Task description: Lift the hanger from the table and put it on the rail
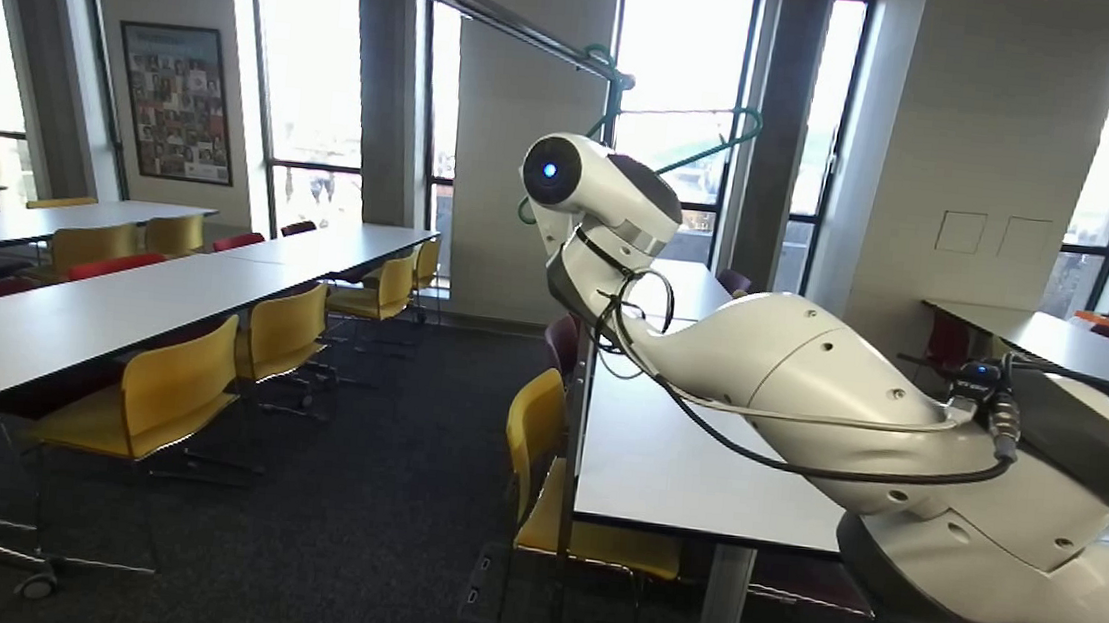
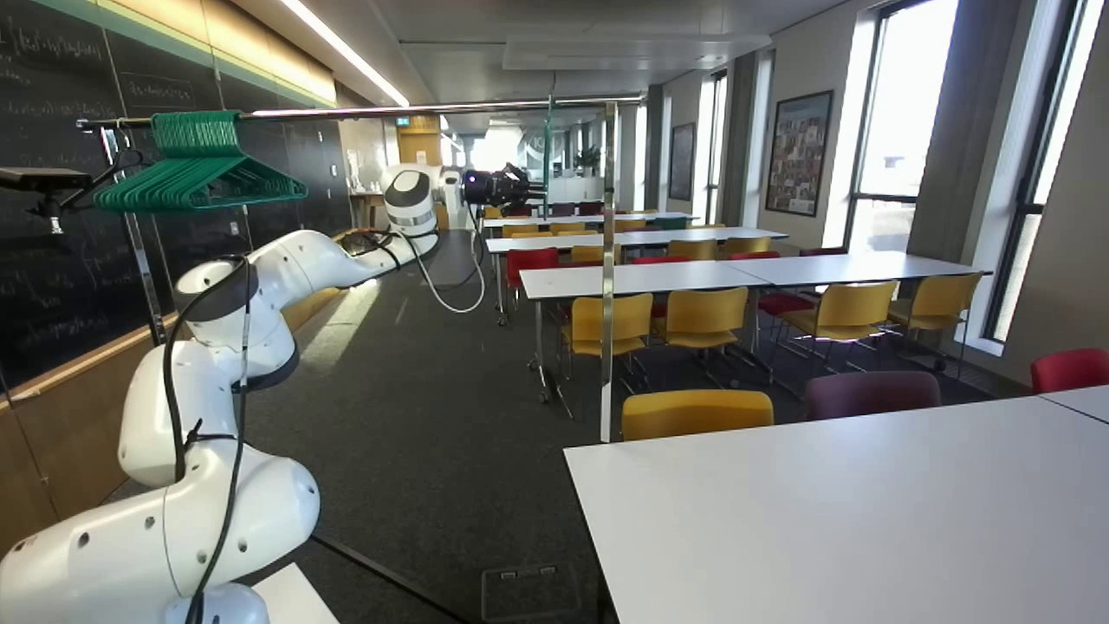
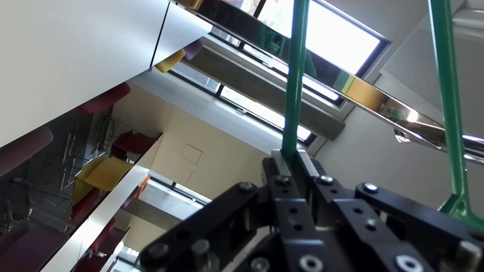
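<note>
The gripper (image 3: 293, 159) is pinching the hanger (image 3: 294, 94) — its two fingers are standing narrow, one on each side of a single green strand, which is rising from between their tips in the wrist view. A second green strand is running well to the right. A polished metal bar (image 3: 363, 90) is slanting behind both strands; whether it is the rail or an upright is hard to tell.

In both exterior views the hanger is sitting up by one end of the rail (image 2: 346, 112). In an exterior view it is appearing nearly edge-on, near an upright post (image 2: 608, 286), with its top rising above the rail. The white arm (image 1: 781, 361) is hiding the gripper in an exterior view, where the hooked top is showing at the rail's tip and a rounded corner is pointing off to the right. Whether the hook is resting on the rail cannot be told.

A bunch of green hangers (image 2: 199, 149) is hanging near the rail's opposite end. A white table (image 2: 832, 520) is standing in the foreground — a yellow chair (image 2: 697, 412) and a dark red chair (image 2: 871, 392) are lining its far edge.
</note>
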Robot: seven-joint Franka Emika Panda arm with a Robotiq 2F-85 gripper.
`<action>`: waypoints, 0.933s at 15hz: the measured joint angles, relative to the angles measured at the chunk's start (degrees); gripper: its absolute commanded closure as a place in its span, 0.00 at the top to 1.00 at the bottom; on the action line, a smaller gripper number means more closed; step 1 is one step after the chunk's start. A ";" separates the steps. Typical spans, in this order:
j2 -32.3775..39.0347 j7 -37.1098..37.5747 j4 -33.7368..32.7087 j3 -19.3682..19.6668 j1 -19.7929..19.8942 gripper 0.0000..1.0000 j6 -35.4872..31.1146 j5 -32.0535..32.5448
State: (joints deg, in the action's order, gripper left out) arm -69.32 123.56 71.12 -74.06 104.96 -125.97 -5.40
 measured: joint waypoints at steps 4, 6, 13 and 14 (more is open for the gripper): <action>-0.14 1.22 1.70 -0.16 -0.85 0.02 -1.57 -0.05; -0.27 4.86 2.58 -0.07 -1.20 0.02 -3.29 -0.24; -2.07 13.93 5.22 0.25 -2.45 0.02 -7.54 -0.43; -2.30 14.58 5.51 0.35 -2.58 0.02 -7.92 -0.43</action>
State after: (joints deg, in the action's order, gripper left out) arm -71.62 138.15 76.64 -73.72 102.38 -133.88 -5.83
